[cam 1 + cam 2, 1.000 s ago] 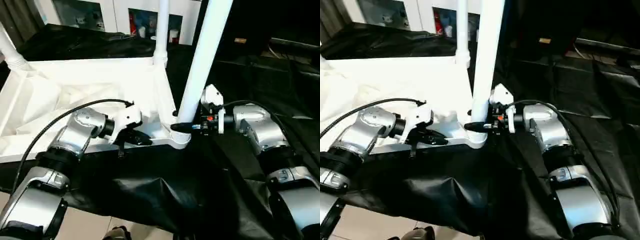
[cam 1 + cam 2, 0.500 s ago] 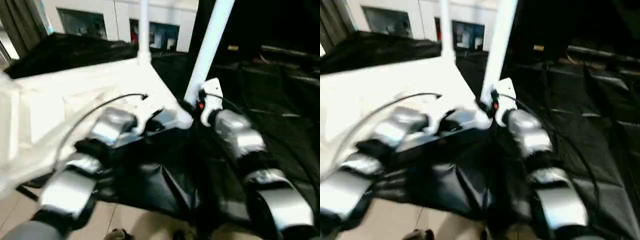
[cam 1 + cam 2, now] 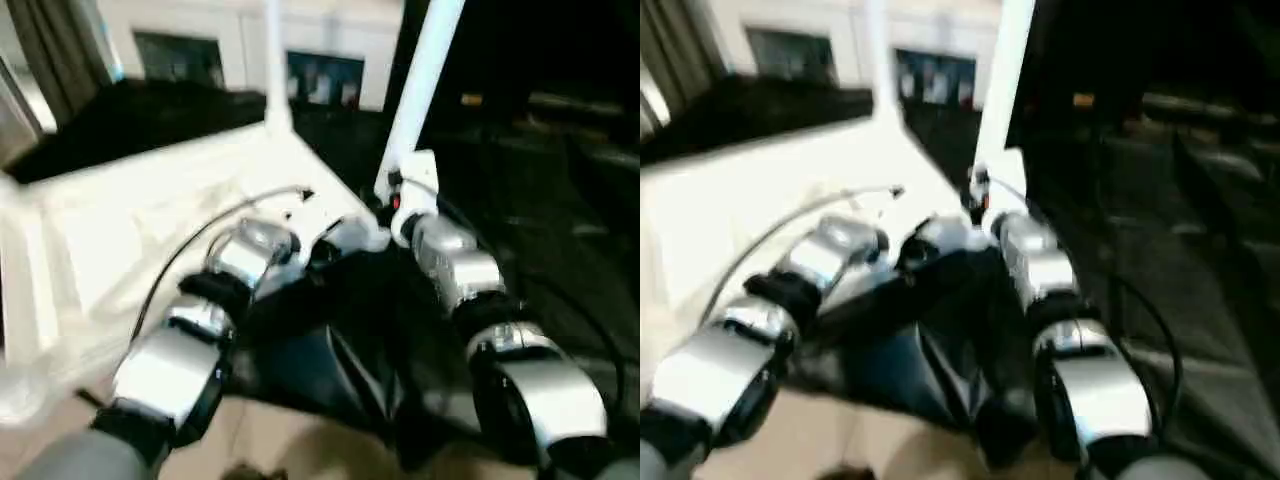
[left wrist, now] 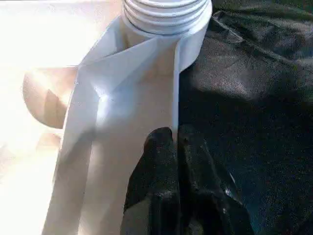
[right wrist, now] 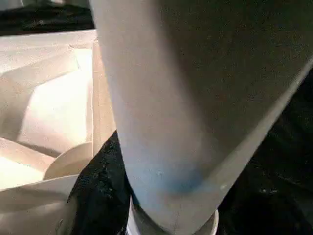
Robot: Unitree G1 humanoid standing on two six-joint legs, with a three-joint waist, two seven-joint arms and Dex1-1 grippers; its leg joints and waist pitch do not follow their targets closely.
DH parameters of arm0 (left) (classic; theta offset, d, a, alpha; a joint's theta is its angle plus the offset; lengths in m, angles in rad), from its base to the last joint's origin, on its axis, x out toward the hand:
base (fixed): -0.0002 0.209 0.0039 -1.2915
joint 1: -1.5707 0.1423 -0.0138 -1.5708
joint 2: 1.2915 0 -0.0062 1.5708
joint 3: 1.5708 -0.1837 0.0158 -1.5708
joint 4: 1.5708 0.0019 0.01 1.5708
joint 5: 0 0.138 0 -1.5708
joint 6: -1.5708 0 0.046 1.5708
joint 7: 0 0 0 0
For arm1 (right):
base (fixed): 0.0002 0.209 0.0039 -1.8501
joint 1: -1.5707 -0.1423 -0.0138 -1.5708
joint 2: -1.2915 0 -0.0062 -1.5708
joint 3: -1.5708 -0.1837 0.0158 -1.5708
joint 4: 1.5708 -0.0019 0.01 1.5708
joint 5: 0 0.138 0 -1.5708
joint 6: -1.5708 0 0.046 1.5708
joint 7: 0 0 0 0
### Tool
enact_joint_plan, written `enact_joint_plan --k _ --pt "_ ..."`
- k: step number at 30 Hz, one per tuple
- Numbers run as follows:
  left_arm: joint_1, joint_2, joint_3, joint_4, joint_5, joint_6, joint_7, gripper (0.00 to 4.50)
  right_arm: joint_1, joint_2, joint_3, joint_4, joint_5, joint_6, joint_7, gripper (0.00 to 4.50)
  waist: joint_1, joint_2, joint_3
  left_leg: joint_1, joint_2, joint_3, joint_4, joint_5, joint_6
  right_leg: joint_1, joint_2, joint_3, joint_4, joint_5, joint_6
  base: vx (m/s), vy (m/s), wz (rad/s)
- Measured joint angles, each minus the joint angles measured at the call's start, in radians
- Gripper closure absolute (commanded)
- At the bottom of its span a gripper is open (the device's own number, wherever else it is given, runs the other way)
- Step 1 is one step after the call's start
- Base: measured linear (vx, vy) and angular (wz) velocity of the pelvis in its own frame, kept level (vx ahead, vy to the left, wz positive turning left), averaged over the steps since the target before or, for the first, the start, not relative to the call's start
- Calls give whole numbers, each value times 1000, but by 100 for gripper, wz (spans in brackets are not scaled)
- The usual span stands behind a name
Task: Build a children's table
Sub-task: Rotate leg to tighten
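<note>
- the all-white plastic children's table top [image 3: 150,215] lies upside down on the black cloth-covered work surface [image 3: 560,210], ribbed underside up. you need it this way so the corner sockets face up to take legs.
- near corner socket [image 3: 365,235] sits w/ a long white tapered tubular leg [image 3: 420,90] rising from it, leaning a bit. a second thin white leg [image 3: 272,70] stands at the far corner. another leg shows at the left edge, too blurred to say more.
- your right gripper [image 3: 392,200] is at the base of the near leg. jaws stand partly apart around the leg w/ one black finger [image 5: 100,196] against its side in the right wrist view. reads as clamped on the leg, prob. to twist or steady it while it seats.
- your left gripper [image 4: 173,147] has its jaws pressed together, the table top's thin white rim between them. tips grip the white flange of the table top beside the threaded ringed socket collar [image 4: 164,12] in the left wrist view. looks like a brace so the top doesn't spin or slide while the other arm works the leg.
- judgement: leg-seating step at the near corner. can't tell how deep the leg sits in the socket.
- writing/brands: none readable on table, legs or arms. small red mark [image 3: 397,203] on the right wrist housing, no text legible.
- shelves in the background [image 3: 320,75] hold coloured items. labels too blurred to read.
</note>
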Motion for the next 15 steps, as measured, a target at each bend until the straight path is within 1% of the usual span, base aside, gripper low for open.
enact_joint_plan --k 1,2,3,4,6,7,12,15 --pt "-1 0 0 5 0 -1 0 450 0 0 0 3 -1 0 0 263 -3 -1 1 3 2 5 -5 -1 -1 -2 0 0 -5 -1 2 0 0 0" --pt "-1 0 0 8 2 -1 0 450 -1 1 0 7 -2 0 0 263 -5 -2 1 6 2 7 -11 -2 -2 1 0 0 -11 -1 2 0 0 0" --pt "-1 -1 0 9 3 -1 0 450 -2 1 0 9 -2 0 0 263 -6 -1 0 9 1 8 -19 -2 -2 3 0 0 -19 -1 2 0 0 0" --pt "-2 -1 1 10 3 -2 -1 450 -4 1 0 9 -3 0 0 263 -8 -1 -1 8 1 9 -20 -2 -2 3 0 0 -23 -1 2 0 0 0" --pt "-3 -2 1 13 3 -3 -2 450 -6 1 0 13 -7 -1 0 263 -15 4 -4 6 1 9 -21 -2 -2 4 0 0 -28 -1 2 0 0 0" --pt "-4 -2 1 15 3 -3 -2 450 -8 1 0 15 -8 -2 0 263 -17 4 -4 5 0 10 -21 -2 -2 4 0 1 -28 -1 2 0 0 0" --pt "-9 -2 3 22 3 -6 -4 450 -12 1 0 21 -22 -4 0 263 -24 2 -5 0 0 11 -21 -1 -1 3 0 2 -34 -1 2 0 0 0" --pt "-9 -2 3 22 3 -7 -4 450 -13 1 0 21 -22 -4 0 263 -24 1 -6 -1 0 11 -21 -2 -1 3 0 2 -35 -1 2 0 0 0"
